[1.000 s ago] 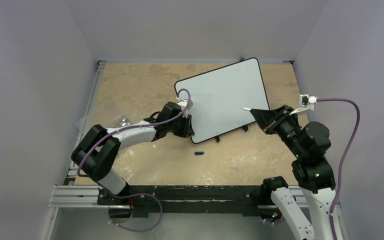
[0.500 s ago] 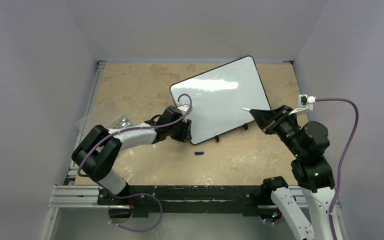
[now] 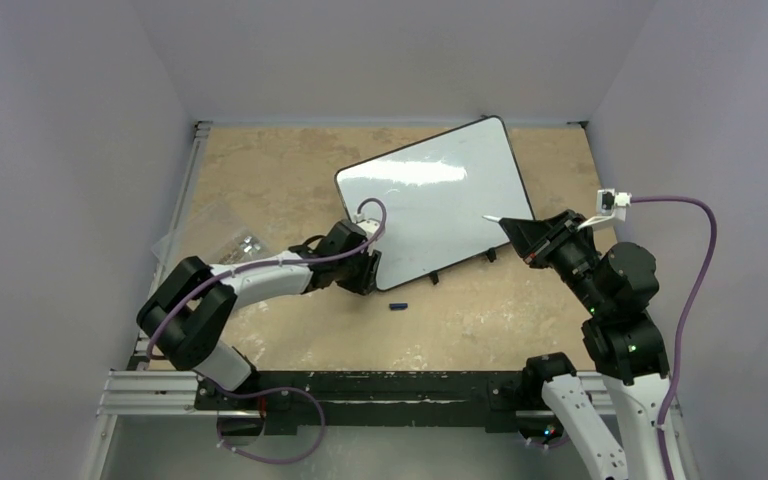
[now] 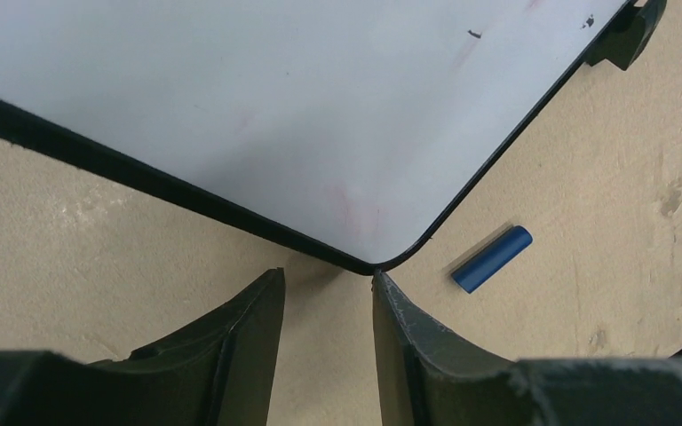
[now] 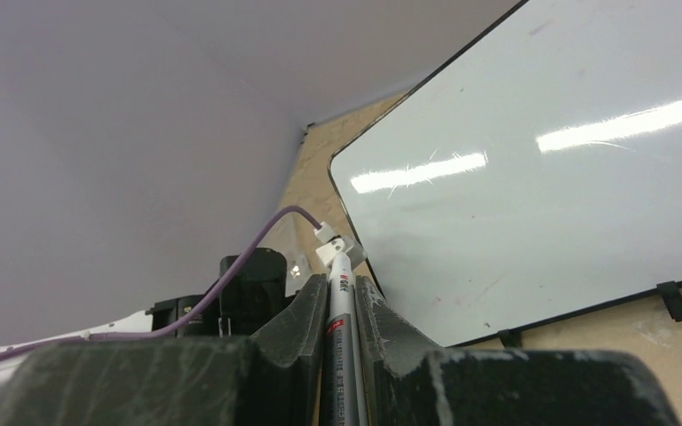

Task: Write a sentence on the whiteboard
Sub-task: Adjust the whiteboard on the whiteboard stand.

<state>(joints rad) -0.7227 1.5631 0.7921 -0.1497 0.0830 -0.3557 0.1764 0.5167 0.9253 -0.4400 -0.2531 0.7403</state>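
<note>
The whiteboard (image 3: 430,200) lies tilted on the tan table, its white face (image 4: 302,115) blank apart from a few small specks; no sentence is in view. My left gripper (image 3: 370,272) sits at the board's near left corner. Its jaws (image 4: 326,275) stand open over bare table, with the rounded corner just ahead of the fingertips. My right gripper (image 3: 523,233) hovers by the board's near right edge, shut (image 5: 342,286) on a white marker (image 5: 338,342). The marker's tip (image 3: 491,217) juts over the board. A blue cap (image 3: 396,306) lies on the table near the corner (image 4: 491,258).
A clear plastic bag (image 3: 228,236) with small items lies at the left of the table. Black feet (image 3: 436,277) stick out from the board's near edge. Grey walls close in the table on three sides.
The left jaws widened and came off the board's corner, drawing back a little. The board swung slightly leftward. The right arm and marker stayed put.
</note>
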